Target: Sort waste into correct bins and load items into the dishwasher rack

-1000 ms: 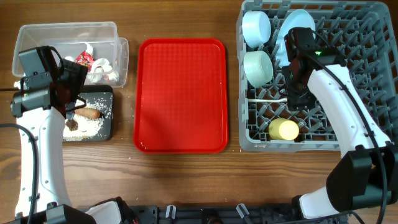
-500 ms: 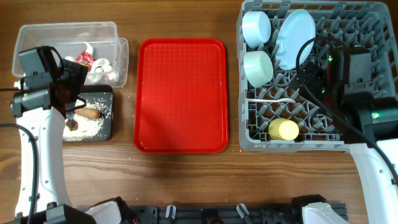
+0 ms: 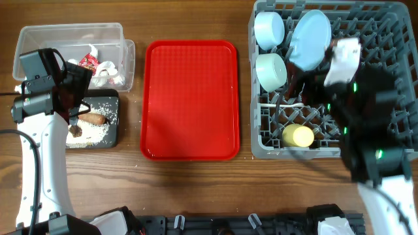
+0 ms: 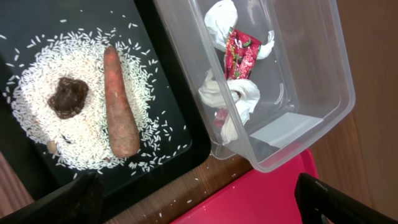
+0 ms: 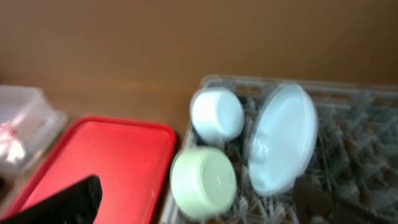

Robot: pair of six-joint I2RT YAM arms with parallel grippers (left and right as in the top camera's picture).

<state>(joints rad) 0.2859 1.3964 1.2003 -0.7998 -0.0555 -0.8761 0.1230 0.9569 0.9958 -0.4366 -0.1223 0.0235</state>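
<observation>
White spoon [image 3: 285, 104] left-right across grey rack [image 3: 385, 26]

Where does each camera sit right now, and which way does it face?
Overhead: above the table, straight down; left arm and right arm show.
Left wrist: above black tray and clear tub, looking down; own fingertips at lower corners.
Right wrist: raised, blurred, facing plate and red tray; one finger lower left.
Shared: overhead shows all four too.

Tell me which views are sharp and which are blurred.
Overhead: the right arm is smeared by motion blur over the dishwasher rack; everything else is crisp. Left wrist: sharp, with single rice grains and the carrot-like stick well defined. Right wrist: soft throughout, the bowls and plate fuzzy-edged.
</observation>
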